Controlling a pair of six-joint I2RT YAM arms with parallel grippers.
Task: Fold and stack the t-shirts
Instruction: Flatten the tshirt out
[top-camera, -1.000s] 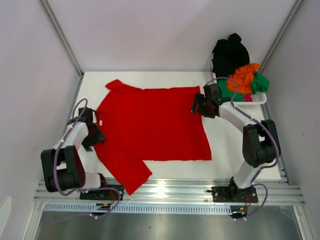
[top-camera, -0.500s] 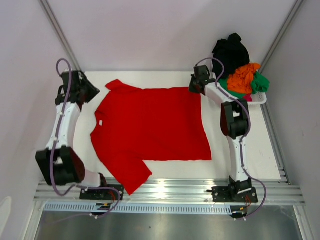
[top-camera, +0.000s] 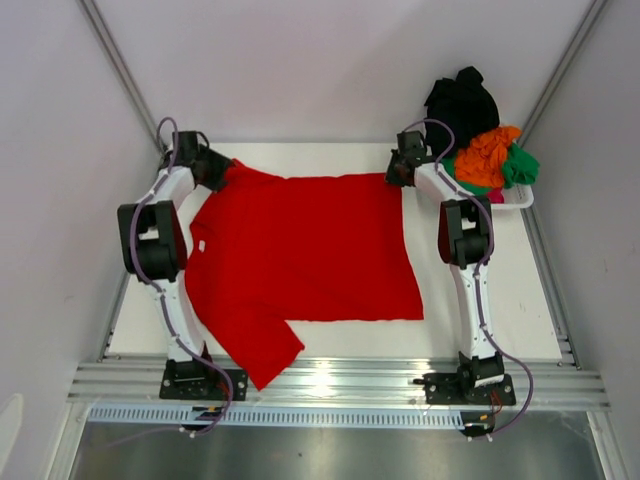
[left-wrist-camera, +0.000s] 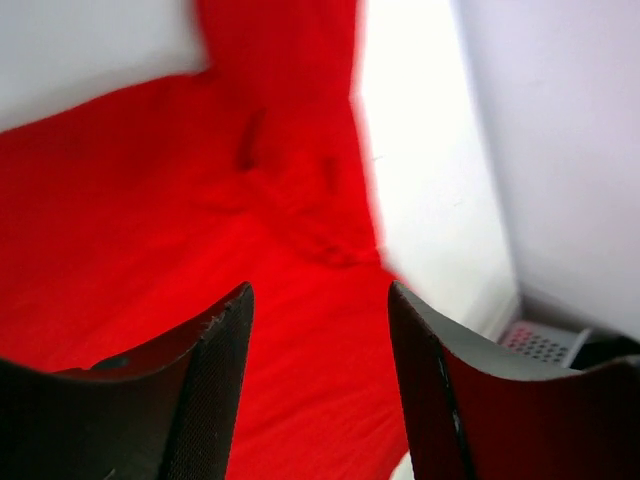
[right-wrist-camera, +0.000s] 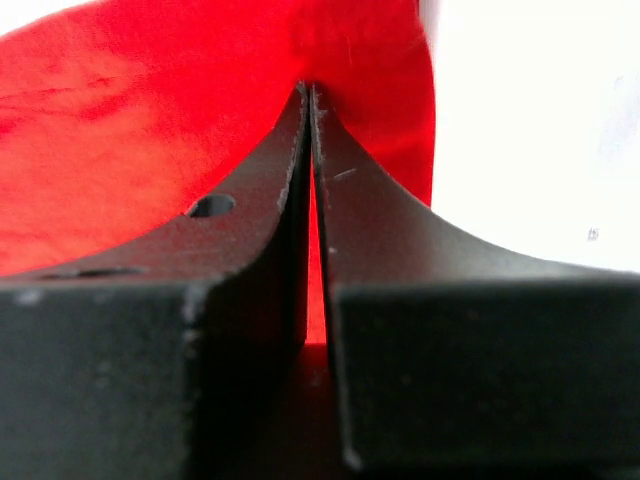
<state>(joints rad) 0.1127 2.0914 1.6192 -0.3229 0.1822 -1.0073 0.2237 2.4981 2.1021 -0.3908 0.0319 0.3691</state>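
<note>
While the big red t-shirt (top-camera: 310, 250) lies spread flat on the white tabletop (top-camera: 393, 297), collar to the left and hem to the right, both arms are stretched out to its far edge. Right pincer (right-wrist-camera: 308, 90) sits at the far right hem corner, jaws pressed tight together. Whether a pinch of cloth is caught between them, I cannot tell. Left pincer (left-wrist-camera: 318, 295) hovers over the far left sleeve, fingers apart, nothing in them.

My read: this is the pick-up for the first fold. To do it well, the left side wants a firm bite low on the sleeve edge, level with the right corner. Then both can lift together and carry the far edge toward the near one without skewing. Keep the cloth taut between the two.

Fabric looks like a soft matte knit, thin, smooth across the body, with a few shallow creases by the far sleeve. The near sleeve trails to the tabletop's near edge.

Waiting in the white basket (top-camera: 520, 200) at far right: a black shirt (top-camera: 460, 105), an orange shirt (top-camera: 490, 150) and a green shirt (top-camera: 522, 165), crumpled in a heap.
</note>
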